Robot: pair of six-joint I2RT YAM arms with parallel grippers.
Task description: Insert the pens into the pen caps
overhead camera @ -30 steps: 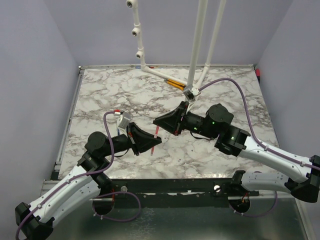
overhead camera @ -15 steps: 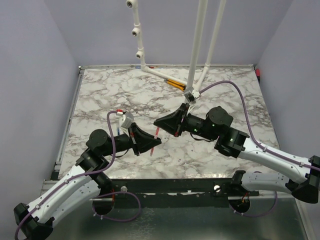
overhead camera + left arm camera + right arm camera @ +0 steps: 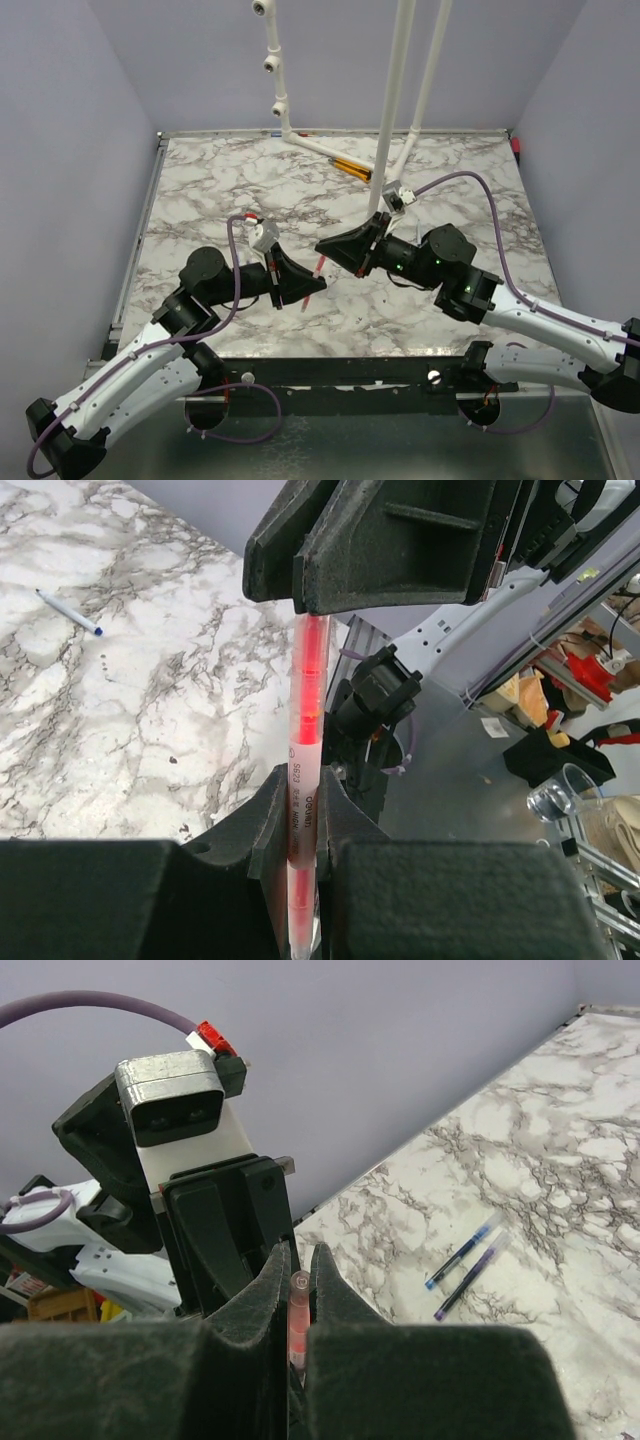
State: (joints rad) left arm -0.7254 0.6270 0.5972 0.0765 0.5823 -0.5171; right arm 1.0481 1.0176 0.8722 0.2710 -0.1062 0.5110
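Pink-red translucent plastic stick pen (image 3: 308, 700): thin, round barrel, red ink core showing through, small black print on the lower barrel. It was off the tabletop, spanning the gap between the two pincers, near upright in the left wrist view and slightly tilted from above (image 3: 318, 267).

Left pincer (image 3: 303, 790): matte black, coarse-grained fingers, wedge-shaped. Jaws were drawn in tight on the lower barrel, with the pen's clear end poking out below them.

Right pincer (image 3: 300, 602): same black textured make. Pinched nearly closed over the pen's upper end, which it hid in the left wrist view. In the right wrist view only a short pink, round-tipped stub (image 3: 298, 1310) showed in the slit between its fingers (image 3: 262, 1295). Could not tell whether that end carried a cap.

From above, the two pincers (image 3: 308, 287) (image 3: 327, 248) met tip to tip over the near-centre of the tabletop (image 3: 450, 190): glossy white marble pattern with grey veining.

Lying flat on it, well apart from the pincers: a thin blue-tipped stick pen (image 3: 68, 612) in the left wrist view, and in the right wrist view a blue pen (image 3: 462, 1252) and a purple-tipped pen (image 3: 472, 1280) side by side, roughly parallel.
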